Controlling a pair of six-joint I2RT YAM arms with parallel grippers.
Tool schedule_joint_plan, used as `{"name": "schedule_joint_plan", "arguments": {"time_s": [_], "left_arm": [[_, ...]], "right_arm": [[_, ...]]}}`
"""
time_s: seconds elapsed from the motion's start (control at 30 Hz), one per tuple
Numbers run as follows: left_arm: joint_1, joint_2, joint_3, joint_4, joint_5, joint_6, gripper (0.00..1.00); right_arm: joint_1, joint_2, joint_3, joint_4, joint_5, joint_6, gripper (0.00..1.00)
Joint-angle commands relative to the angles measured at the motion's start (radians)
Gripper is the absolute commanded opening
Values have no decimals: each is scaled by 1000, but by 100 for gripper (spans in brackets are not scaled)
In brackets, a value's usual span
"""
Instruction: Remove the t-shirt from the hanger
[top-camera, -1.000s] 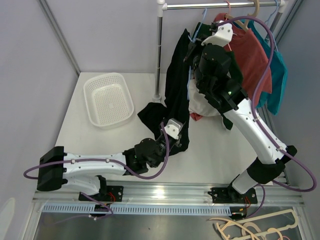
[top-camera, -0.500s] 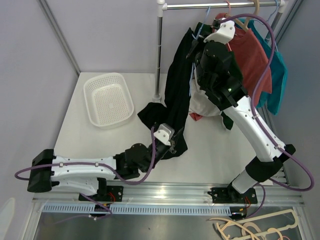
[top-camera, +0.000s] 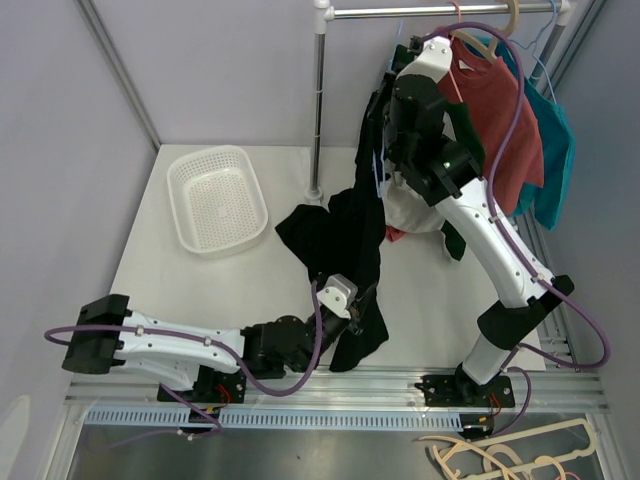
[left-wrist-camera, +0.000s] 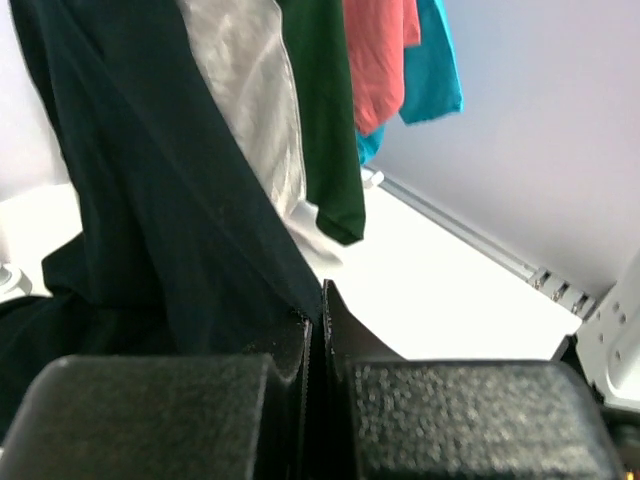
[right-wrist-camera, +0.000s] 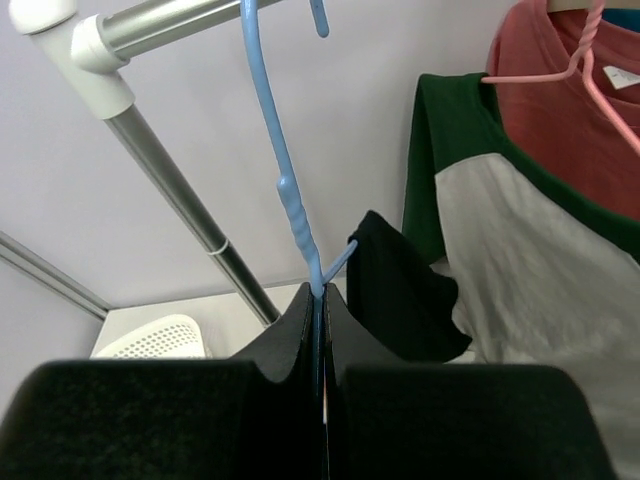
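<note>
Stripping step: black t-shirt (top-camera: 345, 225) partly off the blue hanger (right-wrist-camera: 290, 190), not free.

My right tool (right-wrist-camera: 320, 300) is clamped on the hanger's stem under the rail (top-camera: 400, 10). My left tool (left-wrist-camera: 315, 318) is pinched shut on the shirt's lower cloth, well above the worktop. The shirt trails from hanger down to worktop. Next, I judge: draw the cloth down and toward me, with the right holding firm, until the shoulder slips off.
</note>
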Motion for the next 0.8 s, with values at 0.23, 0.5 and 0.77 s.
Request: {"name": "schedule_joint_plan", "arguments": {"time_s": [0.23,0.5,0.77], "left_arm": [[-103,58,5,-11,-1,-24,1],[183,8,78,-192,129,-120,1],[440,38,343,-497,242,-208,1]], "right_arm": [[-69,5,106,118,-12,39,0],[21,-161,-22,-3,-35,78,0],[52,-376,-231,-161,-216,81,0]]}}
